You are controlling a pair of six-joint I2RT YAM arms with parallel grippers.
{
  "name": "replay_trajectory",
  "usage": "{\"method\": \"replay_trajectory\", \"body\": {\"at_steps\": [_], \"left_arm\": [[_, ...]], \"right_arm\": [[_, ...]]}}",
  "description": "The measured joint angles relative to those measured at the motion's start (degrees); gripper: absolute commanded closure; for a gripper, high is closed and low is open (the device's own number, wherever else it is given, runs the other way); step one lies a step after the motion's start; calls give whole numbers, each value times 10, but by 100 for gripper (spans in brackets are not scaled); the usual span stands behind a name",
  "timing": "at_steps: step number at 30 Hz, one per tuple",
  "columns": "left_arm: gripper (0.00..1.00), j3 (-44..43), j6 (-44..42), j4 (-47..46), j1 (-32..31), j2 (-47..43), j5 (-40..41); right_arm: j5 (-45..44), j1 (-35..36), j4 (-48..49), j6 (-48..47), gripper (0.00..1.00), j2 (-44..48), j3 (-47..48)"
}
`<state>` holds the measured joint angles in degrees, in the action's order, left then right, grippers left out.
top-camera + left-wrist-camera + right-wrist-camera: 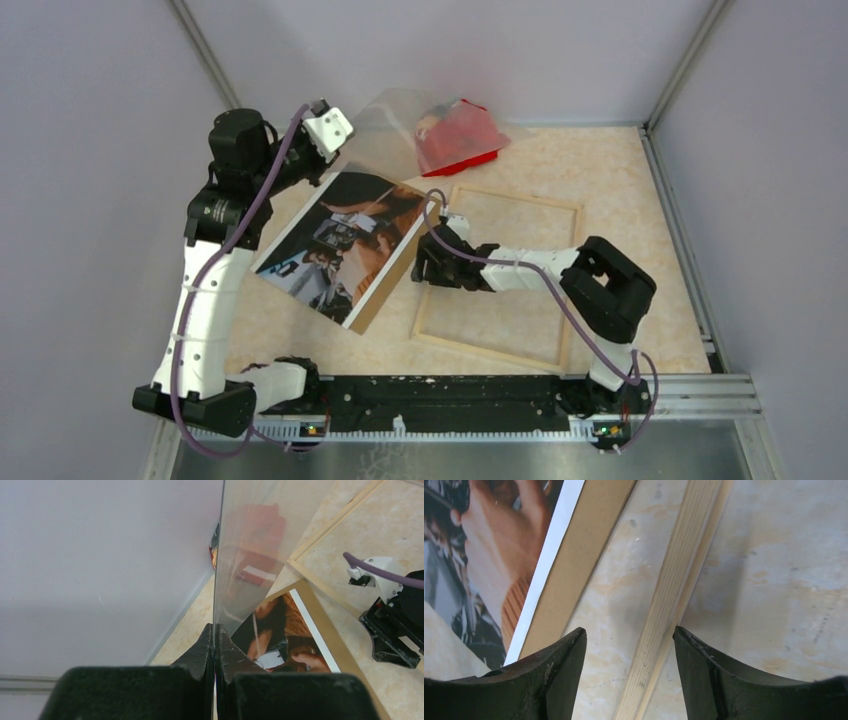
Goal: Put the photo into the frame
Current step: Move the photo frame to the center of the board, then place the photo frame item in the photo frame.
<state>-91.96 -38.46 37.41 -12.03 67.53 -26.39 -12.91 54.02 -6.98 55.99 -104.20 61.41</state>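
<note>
Item: photo [335,245], lying face up on a brown backing board [383,292], just left of the right pincer [630,632]. Its long axis runs diagonally, from the near left corner up toward the far right. The print is squared to the board, which shows as a bare strip along the edge nearest that pincer. Item: frame [520,197], flat on the table with its pale wood back upward. Its long axis appears to run near to far, slightly skewed, and its left rail passes directly beneath the right pincer. That pincer's jaws are spread and empty, one finger on each side of the rail. Item: clear pane [250,555], held raised and tilted at the far end, its edge clenched tight in the left pincer [216,630]. Beyond the pane sits a red object [460,135], possibly a bag, blurred through the sheet. Surface: table [620,180], beige with a marbled pattern. Room: pale lilac-grey walls [90,150] on three sides. Appearance of the photo: dark imagery, orange-brown skin-toned patches, white areas and a thin white margin.
</note>
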Motion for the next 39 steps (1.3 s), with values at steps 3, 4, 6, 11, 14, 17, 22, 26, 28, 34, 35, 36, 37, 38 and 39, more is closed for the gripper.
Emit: {"method": "replay_trajectory", "body": {"at_steps": [3, 4, 6, 11, 14, 17, 22, 26, 28, 34, 35, 36, 37, 38, 39], "left_arm": [[100, -9, 9, 3, 0, 5, -2], [100, -9, 11, 4, 0, 5, -2], [100, -11, 16, 7, 0, 5, -2], [100, -14, 40, 17, 0, 10, -9], [100, -17, 60, 26, 0, 19, -20], [100, -18, 79, 33, 0, 30, -33], [100, -18, 112, 44, 0, 45, -66], [100, -20, 132, 54, 0, 47, -93], [100, -27, 140, 63, 0, 47, -106], [100, -60, 158, 92, 4, 49, -147], [100, -67, 161, 97, 5, 50, -155], [100, -73, 163, 102, 7, 52, -164], [100, -78, 166, 106, 8, 54, -170], [100, -84, 170, 111, 11, 57, -179], [100, -90, 176, 114, 13, 62, -189]], "right_arm": [[28, 9, 9, -32, 19, -2, 3], [36, 12, 8, -46, 16, -2, 3], [50, 18, 4, -80, 10, 5, 1], [76, 12, -17, -175, 4, 113, -35], [104, -23, -22, -222, 1, 242, -71], [161, -119, 0, -254, 1, 387, -116], [263, -273, 26, -303, 1, 520, -158], [339, -295, 25, -357, 1, 518, -159], [367, -310, 28, -375, 1, 515, -169], [444, -392, 75, -381, 1, 515, -201], [461, -406, 94, -375, 1, 514, -205], [480, -419, 115, -364, 1, 512, -206], [499, -427, 136, -356, 1, 507, -206], [517, -433, 160, -347, 1, 500, -206], [535, -435, 182, -339, 1, 492, -206]]}}
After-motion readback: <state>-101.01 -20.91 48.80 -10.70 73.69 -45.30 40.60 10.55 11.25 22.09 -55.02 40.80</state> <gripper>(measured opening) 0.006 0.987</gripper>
